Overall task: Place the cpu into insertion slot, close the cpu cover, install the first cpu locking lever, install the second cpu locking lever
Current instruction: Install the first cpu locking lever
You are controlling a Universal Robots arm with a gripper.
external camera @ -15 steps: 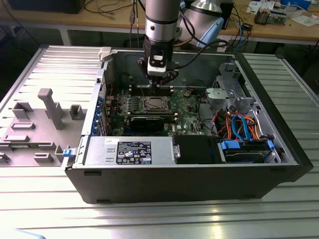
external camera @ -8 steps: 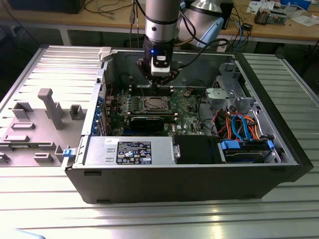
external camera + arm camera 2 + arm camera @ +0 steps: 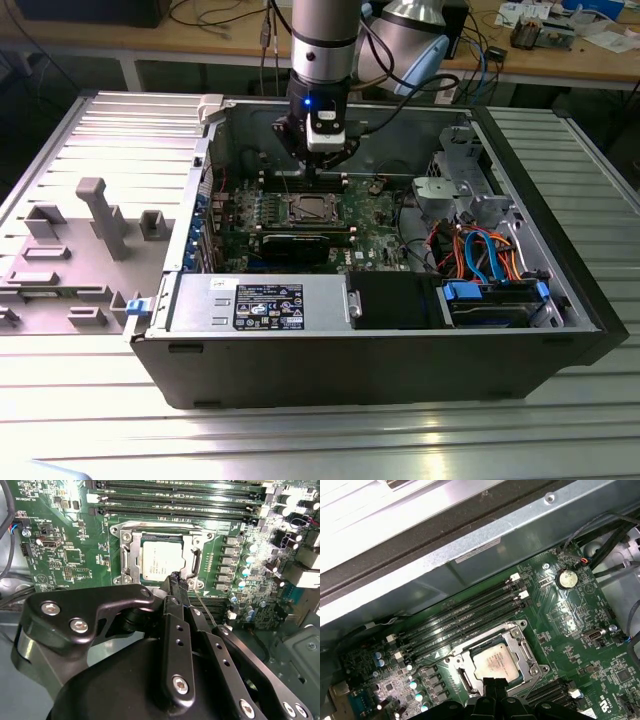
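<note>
Fingers (image 3: 172, 605) of the gripper (image 3: 176, 578) are pressed together, their tips at the edge of the cover (image 3: 131, 555), which lies flat around the cpu (image 3: 160, 560). That cpu sits in the slot (image 3: 466, 680) of the green motherboard (image 3: 65, 555), beside the long memory slots (image 3: 175, 502). In the exterior view the arm (image 3: 323, 40) reaches down into the open case (image 3: 400, 350) on the bench (image 3: 300, 440).
</note>
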